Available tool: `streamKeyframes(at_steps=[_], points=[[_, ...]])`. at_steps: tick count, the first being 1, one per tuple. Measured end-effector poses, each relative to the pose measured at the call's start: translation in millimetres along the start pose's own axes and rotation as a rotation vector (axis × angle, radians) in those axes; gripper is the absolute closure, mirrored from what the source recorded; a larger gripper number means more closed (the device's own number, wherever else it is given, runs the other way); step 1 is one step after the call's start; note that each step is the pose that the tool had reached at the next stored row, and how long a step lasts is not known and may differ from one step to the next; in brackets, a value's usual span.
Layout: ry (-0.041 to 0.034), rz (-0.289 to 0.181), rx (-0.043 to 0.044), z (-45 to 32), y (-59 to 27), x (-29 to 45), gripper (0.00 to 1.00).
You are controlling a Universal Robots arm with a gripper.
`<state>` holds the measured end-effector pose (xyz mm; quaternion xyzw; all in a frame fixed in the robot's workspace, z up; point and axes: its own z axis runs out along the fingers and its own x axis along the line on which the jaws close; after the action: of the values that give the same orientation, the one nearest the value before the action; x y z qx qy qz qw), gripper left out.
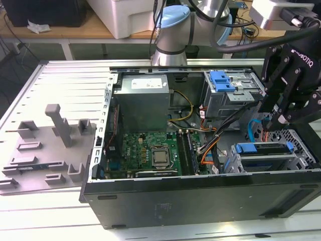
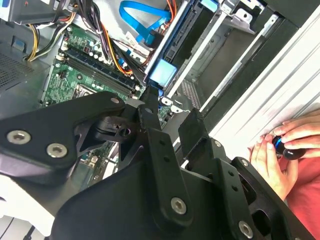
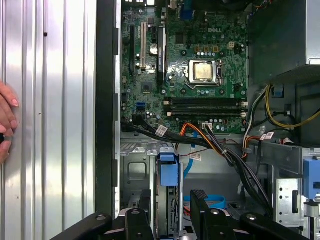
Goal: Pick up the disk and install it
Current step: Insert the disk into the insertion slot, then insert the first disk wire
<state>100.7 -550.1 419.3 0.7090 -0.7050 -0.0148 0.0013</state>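
Looks ~done: disk [image 3: 168, 172] sits edge-on in drive cage [image 3: 132, 172], gripper [image 3: 167, 204] just above it w/ jaws apart, empty.

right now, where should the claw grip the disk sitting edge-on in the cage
Probably by the blue edge of the disk, pinched across its thin width, coming straight in through the open side of the case. It stands edge-on between walls of the metal cage, leaving only that strip exposed.

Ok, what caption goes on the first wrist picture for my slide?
Open gripper poised at the disk, standing edge-on in its cage beside the motherboard.
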Motion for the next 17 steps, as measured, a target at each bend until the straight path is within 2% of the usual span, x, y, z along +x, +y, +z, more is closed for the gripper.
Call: streamKeyframes(at_steps=[16, 17], points=[[-0.0001, 0.000, 0.0000, 0.2, 0.0, 0.5, 0.56], [0.0017, 0.000, 0.0000, 0.2, -0.1, -0.3, 0.56]])
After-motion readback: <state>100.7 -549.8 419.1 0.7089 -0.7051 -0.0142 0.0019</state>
